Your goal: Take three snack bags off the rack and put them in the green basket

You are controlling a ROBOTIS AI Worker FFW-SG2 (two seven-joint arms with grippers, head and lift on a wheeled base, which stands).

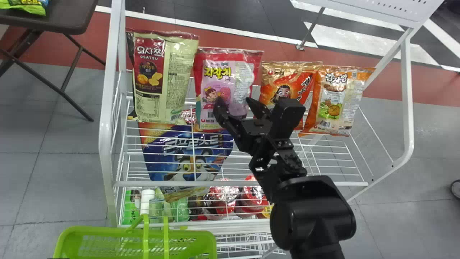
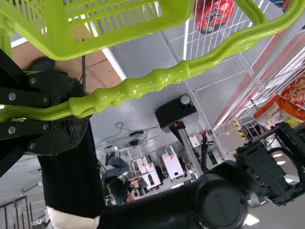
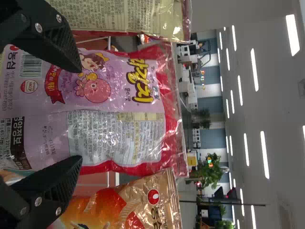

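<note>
Has ridged fingers spread at the right gripper (image 1: 235, 104), before the glossy, crimped pink snack bag (image 1: 230, 79), upright on the wire rack (image 1: 106, 108) between cream bag (image 1: 176, 79) and orange bag (image 1: 287, 77). Pinches in the left gripper (image 2: 78, 112) the knobbly plastic handle (image 2: 157, 80) of the slotted green basket (image 1: 188, 235). Carries shiny red packs (image 1: 223, 198) lower down.

The green basket (image 1: 207, 241) is cut off — by the head view's bottom edge.
</note>
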